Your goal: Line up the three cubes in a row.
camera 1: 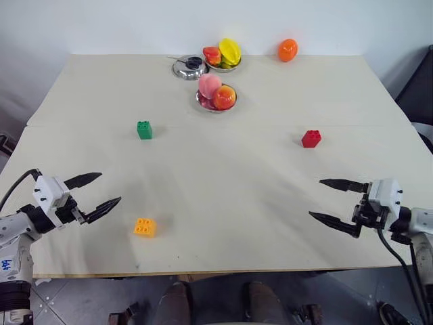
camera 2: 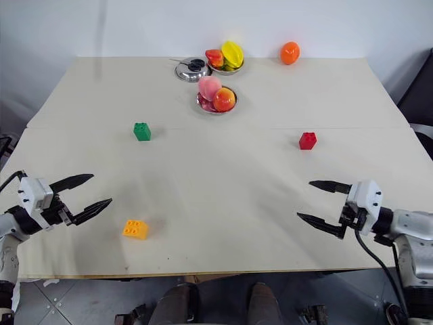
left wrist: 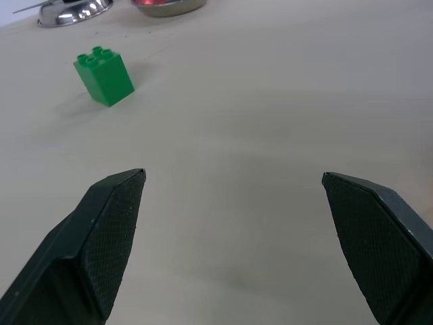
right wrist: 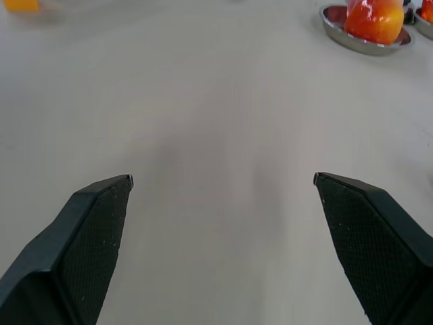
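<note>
Both grippers, left (camera 1: 101, 189) and right (camera 1: 321, 200), hovered empty with jaws wide open. The cubes sat well apart on the bench (camera 1: 223, 176): green (camera 1: 144, 130), red (camera 1: 311, 139), yellow (camera 1: 145, 227) near the front edge. A clumsy grab could knock yellow off the bench.

We saw soft, even, bright light on the table (camera 1: 270, 203), with only faint shadows. The steel bowls (camera 1: 189, 68) glinted slightly.
</note>
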Motion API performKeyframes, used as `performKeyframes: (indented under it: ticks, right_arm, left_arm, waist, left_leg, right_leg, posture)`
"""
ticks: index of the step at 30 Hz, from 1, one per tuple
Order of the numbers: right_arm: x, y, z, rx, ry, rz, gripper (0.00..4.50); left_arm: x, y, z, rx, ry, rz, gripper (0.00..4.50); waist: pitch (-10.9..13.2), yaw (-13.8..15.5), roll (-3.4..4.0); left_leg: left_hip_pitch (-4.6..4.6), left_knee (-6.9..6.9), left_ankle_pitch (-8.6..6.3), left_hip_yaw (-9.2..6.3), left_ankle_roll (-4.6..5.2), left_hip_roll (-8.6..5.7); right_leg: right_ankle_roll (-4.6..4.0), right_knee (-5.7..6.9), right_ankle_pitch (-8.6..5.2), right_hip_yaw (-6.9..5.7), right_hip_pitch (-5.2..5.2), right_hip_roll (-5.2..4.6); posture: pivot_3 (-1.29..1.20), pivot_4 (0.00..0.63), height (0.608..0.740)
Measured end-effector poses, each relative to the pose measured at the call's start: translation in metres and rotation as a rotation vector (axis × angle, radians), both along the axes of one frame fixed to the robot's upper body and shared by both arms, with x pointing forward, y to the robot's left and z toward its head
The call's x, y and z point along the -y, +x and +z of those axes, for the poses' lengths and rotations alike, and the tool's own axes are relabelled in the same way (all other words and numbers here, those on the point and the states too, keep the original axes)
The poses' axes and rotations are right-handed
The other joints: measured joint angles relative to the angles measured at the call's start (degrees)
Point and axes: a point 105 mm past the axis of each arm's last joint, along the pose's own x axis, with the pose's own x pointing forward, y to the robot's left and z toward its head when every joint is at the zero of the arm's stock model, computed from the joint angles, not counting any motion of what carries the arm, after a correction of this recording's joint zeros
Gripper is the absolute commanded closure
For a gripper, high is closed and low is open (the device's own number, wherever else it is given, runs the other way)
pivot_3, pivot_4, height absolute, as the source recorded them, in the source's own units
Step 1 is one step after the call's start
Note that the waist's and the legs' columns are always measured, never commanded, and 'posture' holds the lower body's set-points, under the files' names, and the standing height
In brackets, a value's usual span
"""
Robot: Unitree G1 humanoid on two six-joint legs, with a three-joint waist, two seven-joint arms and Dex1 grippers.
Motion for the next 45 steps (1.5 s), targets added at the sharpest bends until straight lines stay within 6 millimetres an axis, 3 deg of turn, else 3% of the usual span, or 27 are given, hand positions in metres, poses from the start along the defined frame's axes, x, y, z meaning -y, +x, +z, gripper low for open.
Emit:
performKeyframes:
  ticks: [6, 11, 17, 20, 23, 25, 30, 32, 38, 41, 45]
  right_arm:
    - [-0.006, 0.003, 0.003, 0.031, 0.017, -0.015, 0.0]
    - [-0.001, 0.011, 0.007, 0.078, 0.098, -0.139, 0.0]
    - [0.046, 0.016, 0.01, 0.133, 0.274, -0.491, 0.0]
    - [0.069, 0.013, -0.005, 0.126, 0.317, -0.689, 0.0]
    - [0.075, 0.016, -0.025, 0.055, 0.367, -0.872, 0.0]
    - [0.073, 0.029, -0.025, 0.016, 0.382, -0.938, 0.0]
    - [0.039, 0.081, 0.018, 0.049, 0.366, -0.864, 0.0]
    - [0.036, 0.103, 0.028, 0.026, 0.37, -0.895, 0.0]
    - [0.028, 0.143, 0.047, -0.037, 0.371, -0.958, 0.0]
    - [0.022, 0.158, 0.048, -0.072, 0.35, -0.96, 0.0]
    - [0.01, 0.175, 0.03, -0.155, 0.302, -0.952, 0.0]
  left_arm:
    - [-0.006, -0.002, 0.007, 0.011, -0.02, 0.04, 0.06]
    - [0.003, 0.002, 0.021, 0.01, -0.11, 0.01, 0.06]
    - [0.042, 0.008, 0.035, 0.015, -0.176, -0.119, 0.06]
    - [0.067, 0.013, 0.043, 0.048, -0.186, -0.205, 0.06]
    - [0.087, 0.014, 0.05, 0.061, -0.182, -0.29, 0.06]
    - [0.09, 0.016, 0.051, 0.062, -0.187, -0.298, 0.06]
    - [0.104, 0.019, 0.045, 0.048, -0.227, -0.326, 0.06]
    - [0.108, 0.02, 0.043, 0.038, -0.232, -0.334, 0.06]
    - [0.112, 0.018, 0.043, 0.036, -0.225, -0.346, 0.06]
    - [0.112, 0.018, 0.043, 0.037, -0.218, -0.345, 0.06]
    - [0.11, 0.018, 0.043, 0.037, -0.213, -0.34, 0.06]
  waist:
    - [0.0, 0.06, 0.0]
    - [0.0, 0.14, 0.0]
    - [0.0, 0.29, 0.0]
    - [-0.01, 0.34, -0.01]
    - [-0.02, -0.21, 0.06]
    - [-0.03, -1.11, 0.15]
    - [-0.01, -1.7, 0.2]
    - [-0.01, -1.5, 0.2]
    - [-0.01, -1.31, 0.2]
    - [-0.01, -1.56, 0.2]
    - [-0.01, -1.72, 0.2]
  left_leg:
    - [0.0, 0.02, 0.0, -0.01, 0.0, 0.01]
    - [0.0, 0.01, 0.0, -0.01, 0.0, 0.01]
    - [0.0, 0.02, 0.01, -0.02, -0.01, 0.0]
    - [0.0, 0.02, 0.02, -0.02, -0.03, 0.0]
    - [0.01, 0.01, 0.04, 0.03, -0.08, 0.02]
    - [0.05, 0.0, 0.05, 0.09, -0.09, 0.05]
    - [0.12, -0.02, 0.06, 0.1, -0.1, 0.15]
    - [0.06, -0.01, 0.06, 0.11, -0.09, 0.14]
    - [-0.03, -0.04, 0.04, 0.09, -0.07, 0.13]
    - [-0.03, -0.05, 0.04, 0.11, -0.07, 0.13]
    - [-0.03, -0.06, 0.04, 0.14, -0.07, 0.13]
  right_leg:
    - [0.0, -0.06, 0.0, 0.0, 0.0, 0.0]
    - [0.0, 0.02, 0.0, 0.0, 0.01, 0.0]
    - [-0.01, 0.05, 0.01, 0.0, 0.02, 0.0]
    - [-0.01, 0.03, 0.01, 0.0, 0.03, 0.0]
    - [-0.02, 0.11, 0.01, 0.02, -0.02, 0.01]
    - [-0.02, 0.2, 0.01, 0.02, -0.06, 0.01]
    - [-0.06, 0.27, 0.0, 0.01, -0.07, 0.08]
    - [-0.07, 0.24, 0.01, 0.01, -0.09, 0.07]
    - [-0.08, 0.18, 0.01, -0.04, -0.11, 0.06]
    - [-0.08, 0.17, 0.01, -0.04, -0.12, 0.06]
    - [-0.07, 0.16, 0.01, -0.04, -0.14, 0.06]
  posture:
    - [0.0, 0.15, 0.74]
    - [0.0, 0.15, 0.74]
    - [0.0, 0.15, 0.74]
    - [0.0, 0.15, 0.74]
    - [0.0, 0.15, 0.74]
    - [0.0, 0.15, 0.74]
    - [0.0, 0.15, 0.74]
    - [0.0, 0.15, 0.74]
    - [0.0, 0.15, 0.74]
    - [0.0, 0.15, 0.74]
    - [0.0, 0.15, 0.74]
